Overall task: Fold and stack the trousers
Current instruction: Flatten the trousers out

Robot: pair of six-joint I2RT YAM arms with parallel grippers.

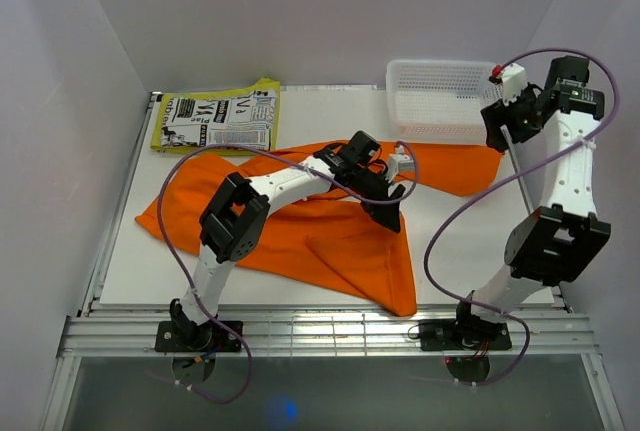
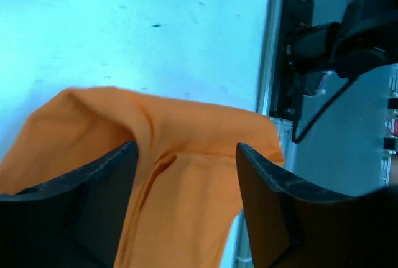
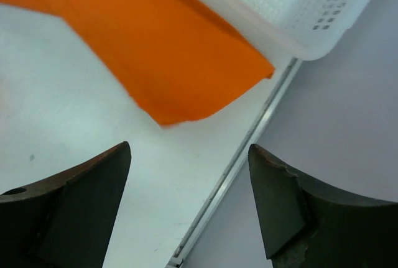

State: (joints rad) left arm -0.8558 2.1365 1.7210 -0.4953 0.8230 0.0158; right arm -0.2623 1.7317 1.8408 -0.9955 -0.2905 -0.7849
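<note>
The orange trousers (image 1: 330,236) lie spread across the table, one leg end (image 1: 470,166) reaching right toward the basket and a folded corner (image 1: 400,296) near the front edge. My left gripper (image 1: 387,206) hovers low over the middle of the cloth. In the left wrist view the left gripper (image 2: 186,156) is open, with the trousers (image 2: 186,187) lying slack between the fingers, not pinched. My right gripper (image 1: 496,131) is raised by the basket's right front corner. In the right wrist view the right gripper (image 3: 188,151) is open and empty, with the leg end (image 3: 168,50) beyond its fingertips.
A white mesh basket (image 1: 440,133) stands at the back right, its corner (image 3: 311,13) beside the leg end. A yellow-edged printed paper (image 1: 215,119) lies at the back left. The table's right rail (image 3: 242,168) runs under the right gripper. Purple cables loop over both arms.
</note>
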